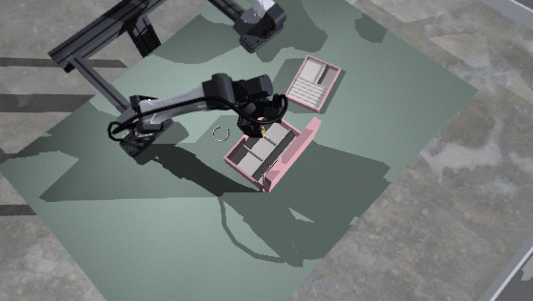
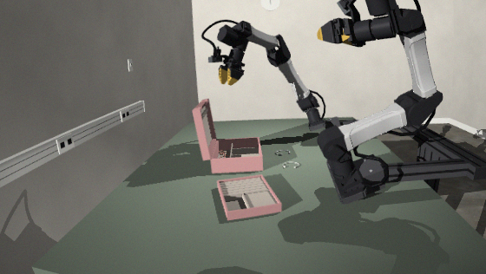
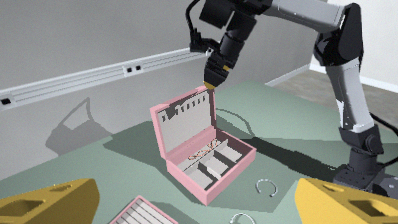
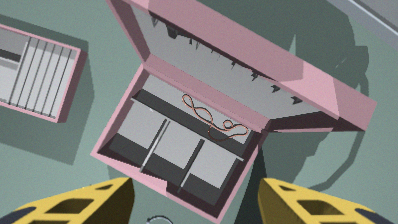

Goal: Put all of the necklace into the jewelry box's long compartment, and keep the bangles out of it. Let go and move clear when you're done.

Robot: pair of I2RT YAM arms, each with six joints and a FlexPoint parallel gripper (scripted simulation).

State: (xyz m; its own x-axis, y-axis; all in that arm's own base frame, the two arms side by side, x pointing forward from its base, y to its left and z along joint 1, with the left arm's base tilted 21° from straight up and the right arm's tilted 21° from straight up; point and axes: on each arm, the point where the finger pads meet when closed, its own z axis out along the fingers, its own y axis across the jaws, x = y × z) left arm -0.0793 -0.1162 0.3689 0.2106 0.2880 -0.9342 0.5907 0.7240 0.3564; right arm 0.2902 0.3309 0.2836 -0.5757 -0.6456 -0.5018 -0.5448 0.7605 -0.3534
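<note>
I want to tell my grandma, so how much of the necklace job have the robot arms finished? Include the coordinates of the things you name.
It looks nearly done. The necklace (image 3: 204, 150) (image 4: 201, 110) lies in the jewelry box's long compartment, and both bangles (image 2: 282, 153) (image 3: 266, 188) are outside, on the table. Neither gripper holds anything. The right gripper (image 2: 226, 82) is open above the box, so moving it clear is probably all that's left.
</note>
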